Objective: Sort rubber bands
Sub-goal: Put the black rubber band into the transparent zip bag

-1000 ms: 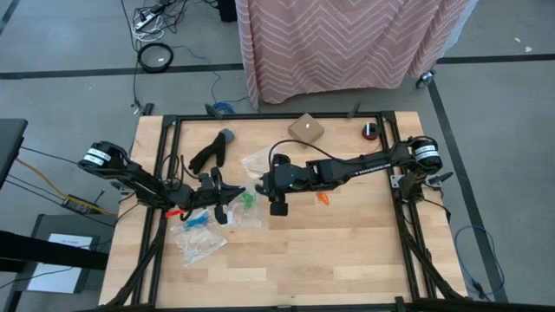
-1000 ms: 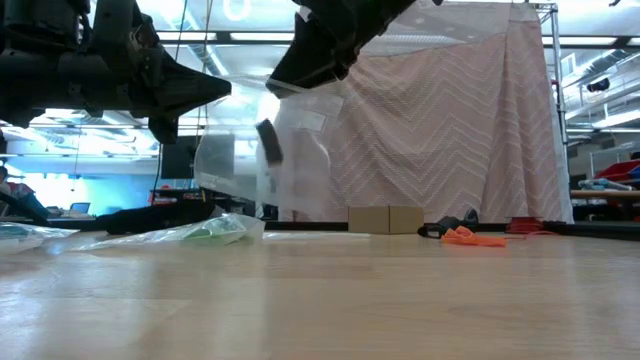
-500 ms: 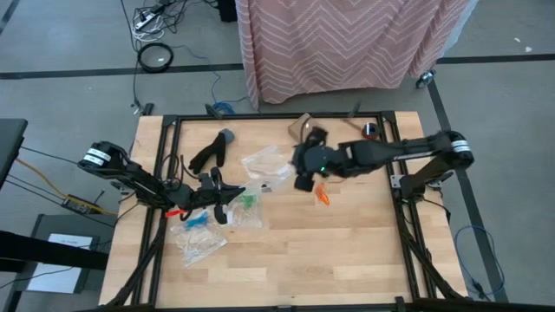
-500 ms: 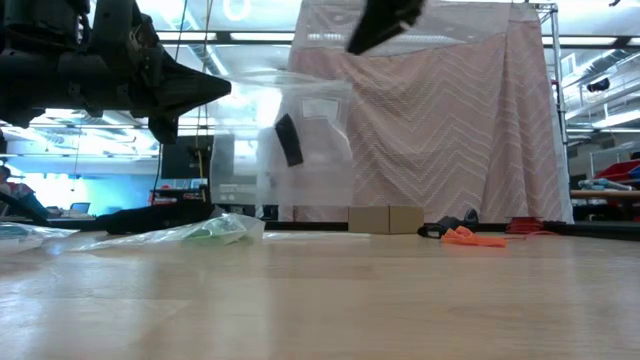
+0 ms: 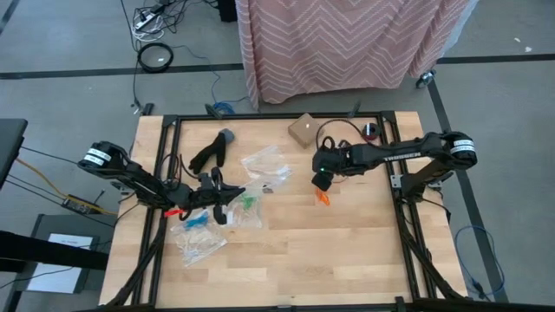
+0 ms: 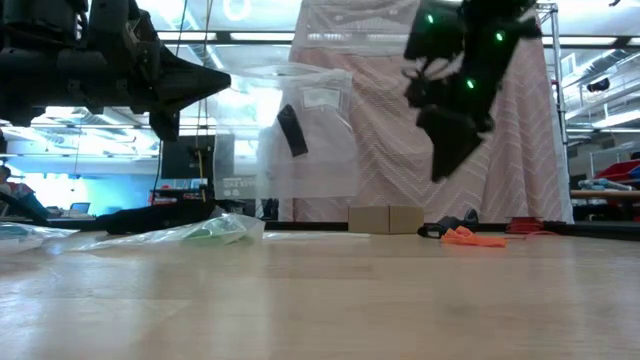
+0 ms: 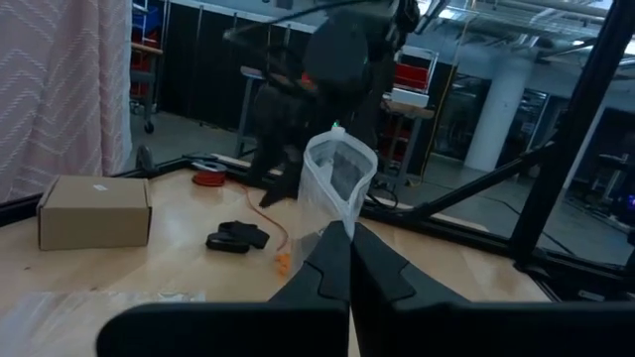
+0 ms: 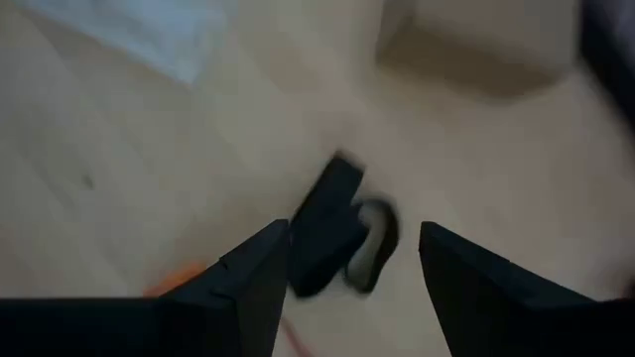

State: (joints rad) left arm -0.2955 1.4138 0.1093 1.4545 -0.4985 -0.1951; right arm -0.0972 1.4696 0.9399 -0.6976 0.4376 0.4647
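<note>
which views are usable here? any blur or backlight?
Right wrist view: motion-smeared; only the open right gripper reads clearly. Low view: bright background silhouettes the left gripper; the clear bag it holds looks hazy. High view: even light, orange rubber bands distinct.

Near half of the light wooden worktop [image 5: 329, 251]: bare, open passage. Left side crowded: clear plastic zip bags [image 5: 208, 232] heaped by the left gripper [image 5: 227, 204], one more clear bag [image 5: 264, 165] mid-worktop. Far edge: small brown cardboard box [image 5: 305, 129]. Right gripper [image 5: 320, 182], jaws half open, hangs over the orange rubber bands [image 5: 323, 198], blocking approach from above.
</note>
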